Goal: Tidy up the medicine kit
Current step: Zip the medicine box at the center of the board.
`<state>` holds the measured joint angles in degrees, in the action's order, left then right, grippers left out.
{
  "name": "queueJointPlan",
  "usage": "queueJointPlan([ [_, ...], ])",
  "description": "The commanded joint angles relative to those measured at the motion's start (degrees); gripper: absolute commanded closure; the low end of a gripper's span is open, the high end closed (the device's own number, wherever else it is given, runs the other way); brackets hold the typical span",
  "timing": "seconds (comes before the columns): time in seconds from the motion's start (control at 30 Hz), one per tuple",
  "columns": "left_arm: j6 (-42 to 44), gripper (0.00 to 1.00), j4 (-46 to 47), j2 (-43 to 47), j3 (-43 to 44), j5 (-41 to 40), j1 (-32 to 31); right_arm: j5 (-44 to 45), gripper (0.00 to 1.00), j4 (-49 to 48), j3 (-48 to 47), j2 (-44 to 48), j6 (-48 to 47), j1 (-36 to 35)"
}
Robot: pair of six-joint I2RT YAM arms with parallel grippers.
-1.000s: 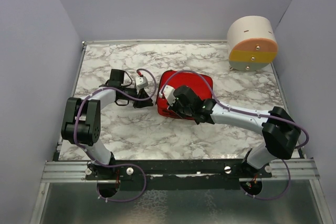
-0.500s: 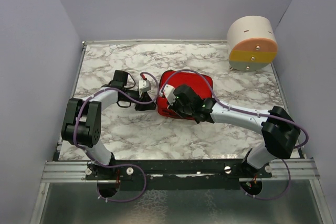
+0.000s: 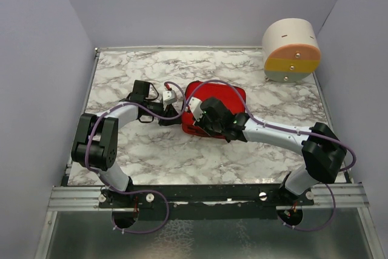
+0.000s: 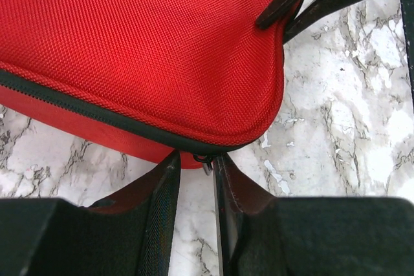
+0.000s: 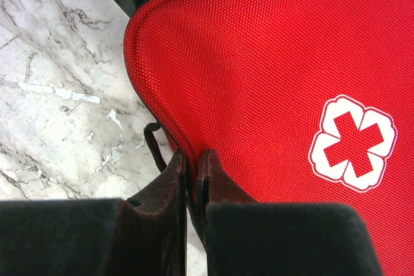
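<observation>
Fingers, left (image 4: 194,179): narrowly parted, moved in over the last second to straddle the kit's (image 3: 219,102) zip pull (image 4: 206,163); closing looks imminent. Fingers, right (image 5: 192,171): pinched shut on the kit's near edge, on the counter (image 3: 260,77).

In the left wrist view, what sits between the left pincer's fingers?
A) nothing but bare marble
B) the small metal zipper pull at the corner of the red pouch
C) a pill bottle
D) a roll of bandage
B: the zipper pull hangs from the black zipper line at the corner of the red pouch, right in the narrow gap of the left pincer.
</observation>
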<state>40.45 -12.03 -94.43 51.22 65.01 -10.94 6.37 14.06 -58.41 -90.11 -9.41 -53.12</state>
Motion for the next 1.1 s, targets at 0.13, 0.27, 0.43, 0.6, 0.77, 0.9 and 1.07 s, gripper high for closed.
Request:
queueJointPlan([
  [0.13,-6.78,0.74,7.86,0.04,-1.63,-1.73,-0.54,-0.22,0.99,2.19,-0.21,-2.79,2.29,1.01],
  [0.27,-7.25,0.83,8.01,-0.05,-1.56,-2.06,-0.65,-0.14,0.99,2.12,-0.34,-2.87,2.26,1.0],
  [0.43,-8.24,1.0,9.24,-0.05,-1.78,-2.28,-0.84,-0.22,0.99,2.34,-0.39,-2.81,2.22,1.0],
  [0.6,-8.18,1.0,10.0,0.2,-1.96,-4.17,-0.77,-0.41,0.99,2.69,-0.13,-2.3,2.28,1.0],
  [0.77,-9.67,1.0,13.11,0.79,-2.35,-7.75,-0.51,-0.72,0.99,3.15,-0.03,-1.86,2.28,1.0],
  [0.9,-11.82,1.0,16.83,0.88,-2.01,-11.63,0.24,-0.87,0.99,3.57,-0.03,-1.65,2.12,1.0],
  [1.07,-11.88,1.0,17.05,-0.56,1.1,-16.54,0.86,-1.8,0.99,4.48,-0.34,-1.36,1.43,0.99],
])
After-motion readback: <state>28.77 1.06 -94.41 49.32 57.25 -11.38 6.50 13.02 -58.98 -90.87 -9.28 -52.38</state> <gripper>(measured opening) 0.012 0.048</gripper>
